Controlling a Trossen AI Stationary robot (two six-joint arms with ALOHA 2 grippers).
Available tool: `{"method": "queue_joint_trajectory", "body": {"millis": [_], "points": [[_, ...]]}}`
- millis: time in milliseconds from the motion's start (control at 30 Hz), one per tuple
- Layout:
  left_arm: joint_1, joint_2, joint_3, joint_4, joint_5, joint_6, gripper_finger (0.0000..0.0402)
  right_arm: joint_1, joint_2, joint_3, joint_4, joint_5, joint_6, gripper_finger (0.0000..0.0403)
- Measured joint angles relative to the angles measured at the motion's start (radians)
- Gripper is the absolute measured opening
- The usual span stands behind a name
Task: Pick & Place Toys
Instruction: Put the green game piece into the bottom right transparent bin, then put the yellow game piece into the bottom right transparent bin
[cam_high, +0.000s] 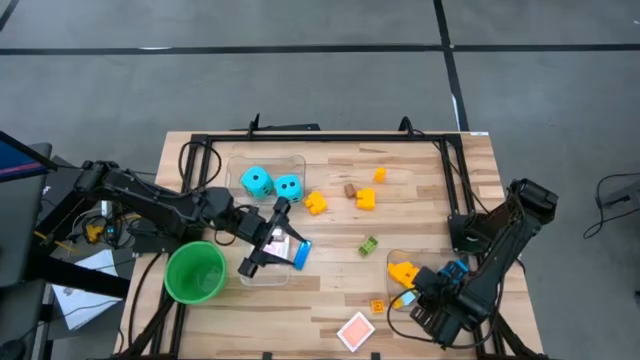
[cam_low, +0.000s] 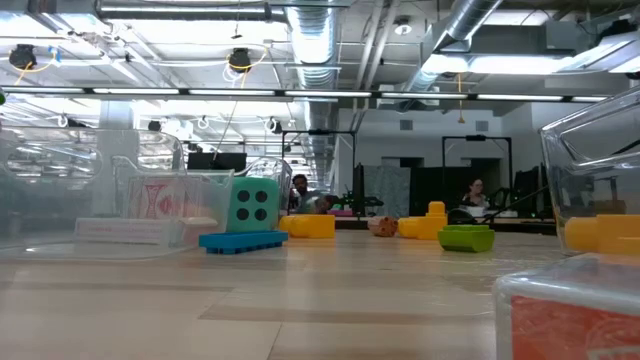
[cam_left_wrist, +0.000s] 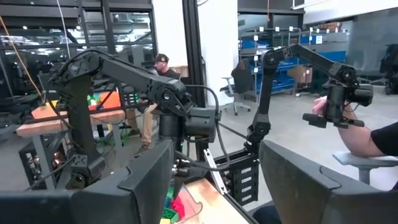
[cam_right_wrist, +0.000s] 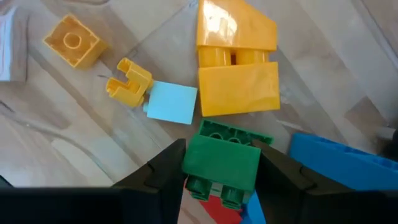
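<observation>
My right gripper (cam_right_wrist: 221, 171) points down over the clear bin (cam_high: 400, 296) at the table's near right, shut on a green brick (cam_right_wrist: 222, 160). Below it in the bin lie a big yellow brick (cam_right_wrist: 236, 68), a blue brick (cam_right_wrist: 339, 163) and a red brick (cam_right_wrist: 217, 210). My left gripper (cam_high: 272, 240) hovers open and about level over the left-hand bin (cam_high: 262, 276), which holds cards and a blue brick (cam_high: 300, 252); its wrist view shows mostly the room. Two cyan dice (cam_high: 270, 183) sit in a far bin. My right gripper pinches the green brick by two opposite side faces (cam_right_wrist: 191, 163) between its two fingers. The fingers come from above, pointing down. The brick hangs clear above the bricks in the bin, with its hollow underside turned toward the yellow brick.
Loose on the table lie yellow bricks (cam_high: 316, 203) (cam_high: 365, 199), a brown one (cam_high: 380, 175), a green one (cam_high: 369, 244), a small orange one (cam_high: 377, 306) and a card (cam_high: 356, 330). A green cup (cam_high: 195, 272) stands at the near left. People sit in the room behind.
</observation>
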Motion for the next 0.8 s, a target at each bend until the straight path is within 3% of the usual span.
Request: {"method": "queue_joint_trajectory", "body": {"millis": [333, 800], "points": [[0.0, 0.001, 0.0, 0.0, 0.0, 0.0, 0.0231, 0.0, 0.0, 0.0, -0.001, 0.0, -0.008, 0.0195], [0.0, 0.001, 0.0, -0.001, 0.0, 0.0, 0.0231, -0.012, 0.0, 0.007, -0.009, 0.023, -0.048, 0.0217]]}}
